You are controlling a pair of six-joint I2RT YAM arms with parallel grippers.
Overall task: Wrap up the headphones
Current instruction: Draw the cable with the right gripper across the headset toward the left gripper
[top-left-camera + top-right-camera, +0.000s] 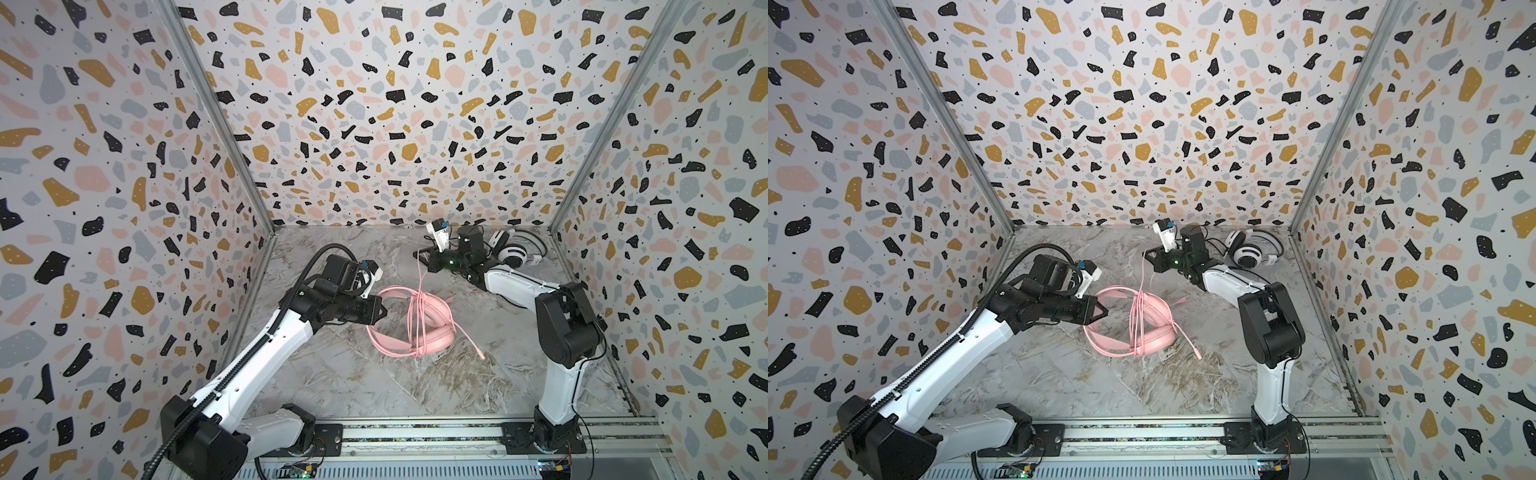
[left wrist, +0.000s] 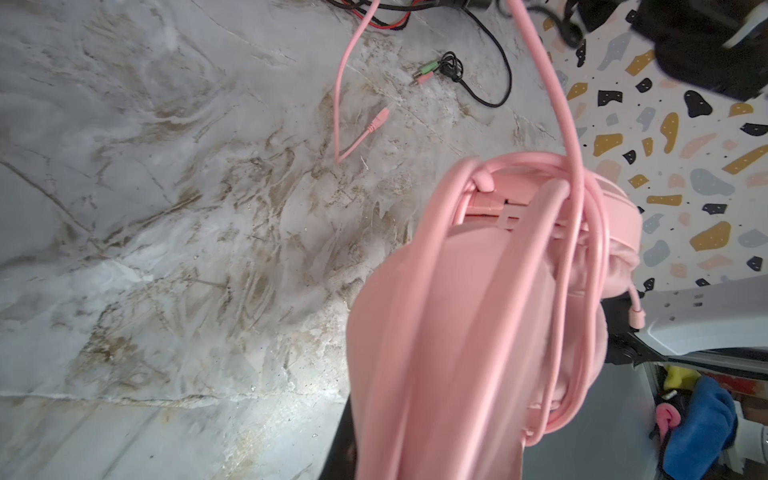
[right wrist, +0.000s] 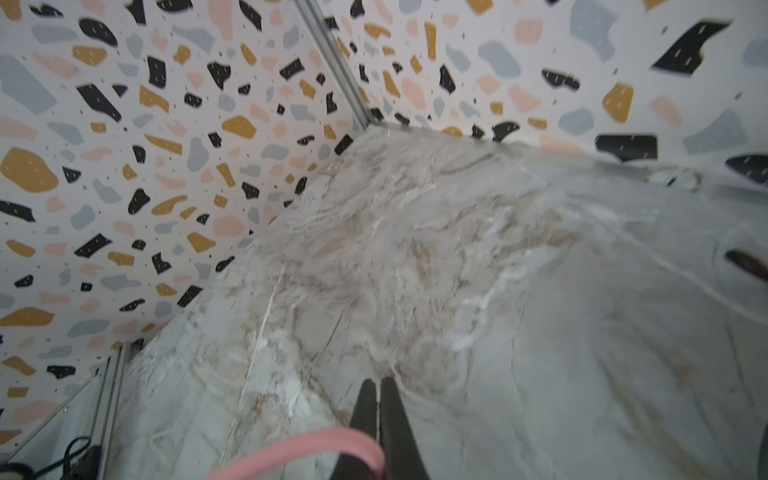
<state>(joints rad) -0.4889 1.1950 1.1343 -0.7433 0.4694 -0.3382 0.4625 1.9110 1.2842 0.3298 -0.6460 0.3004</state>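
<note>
The left gripper (image 1: 381, 309) is pressed shut on the headband of the pink headset (image 1: 432, 338), which sits mid-table (image 1: 374, 386), just right of the fingertips. The right gripper (image 1: 419, 254), fingers (image 3: 365, 409) closed, pinches the pink cord (image 1: 420, 282) well above and behind that headset. The cord is wound round the headset in several turns, and one strand rises to the pinch. There are two headsets. The white headset (image 1: 512, 251) lies at the back right, behind the right gripper.
</note>
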